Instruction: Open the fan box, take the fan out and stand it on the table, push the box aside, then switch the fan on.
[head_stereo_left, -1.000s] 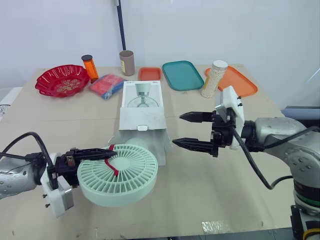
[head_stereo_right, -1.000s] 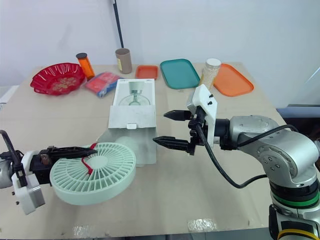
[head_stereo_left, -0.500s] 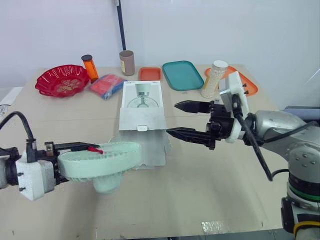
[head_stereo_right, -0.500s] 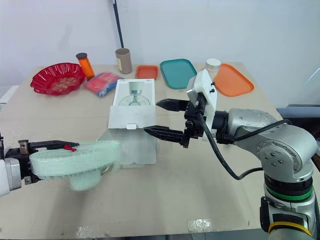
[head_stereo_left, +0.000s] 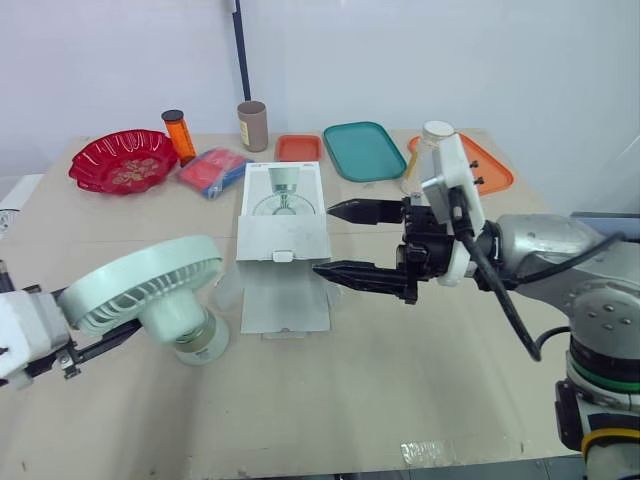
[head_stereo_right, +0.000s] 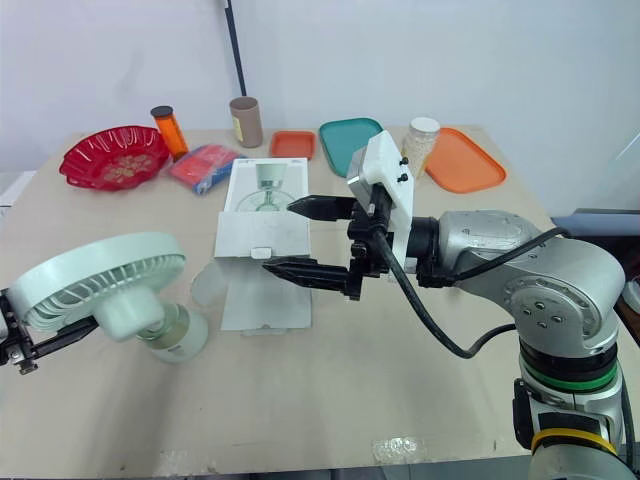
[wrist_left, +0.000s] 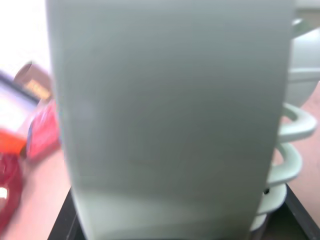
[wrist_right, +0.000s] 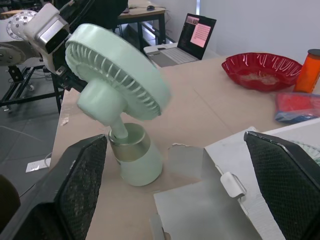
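The mint-green fan (head_stereo_left: 150, 285) is held left of the box, its round base (head_stereo_left: 200, 343) off the table and its head tilted. My left gripper (head_stereo_left: 105, 320) is shut on the rim of the fan head (wrist_left: 170, 125) from the near left. The white fan box (head_stereo_left: 285, 240) lies flat at mid-table with its front flap folded out. My right gripper (head_stereo_left: 325, 240) hovers open just over the box, fingers pointing left toward the fan. In the right wrist view the fan (wrist_right: 115, 75) and the box flap (wrist_right: 215, 200) lie between its wide-spread fingers (wrist_right: 80, 185).
Along the far edge stand a red bowl (head_stereo_left: 125, 160), an orange bottle (head_stereo_left: 180, 135), a brown tube (head_stereo_left: 253, 125), a blue and red packet (head_stereo_left: 213, 170), a small orange tray (head_stereo_left: 299, 147), a teal tray (head_stereo_left: 365, 150), a grain jar (head_stereo_left: 430, 135) and an orange tray (head_stereo_left: 485, 165).
My left gripper has turned the fan upright and holds its base over the table left of the box. My right gripper has moved left over the box.
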